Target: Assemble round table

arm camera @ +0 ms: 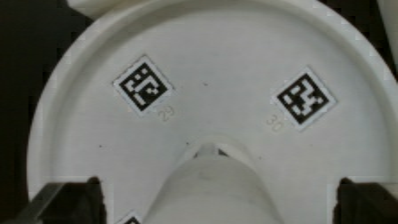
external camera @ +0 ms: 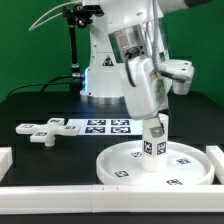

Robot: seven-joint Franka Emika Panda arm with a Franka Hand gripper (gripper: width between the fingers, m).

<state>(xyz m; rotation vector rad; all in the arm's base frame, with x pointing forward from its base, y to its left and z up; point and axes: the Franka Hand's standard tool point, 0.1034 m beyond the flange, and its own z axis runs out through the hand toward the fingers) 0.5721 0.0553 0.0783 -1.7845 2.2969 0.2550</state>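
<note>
Claw open over the leg, which stands on the disc.
Nearest is the white front rail (external camera: 100, 196). Behind it, toward the exterior view's right, the round disc (external camera: 115, 170) lies flat on the black table (external camera: 40, 108), rim up. The short leg (external camera: 153, 142) stands upright near the disc's middle, tag toward the camera. The gripper (external camera: 155, 120) hangs at the leg's top. In the wrist view its dark fingertips (arm camera: 54, 205) are spread wide either side of the leg, a gap on each side, gripping nothing. Four tags (arm camera: 146, 86) show on the disc floor. Further back, on the exterior view's left, the cross-shaped base piece (external camera: 38, 132) lies flat just beside the marker board (external camera: 105, 125).
</note>
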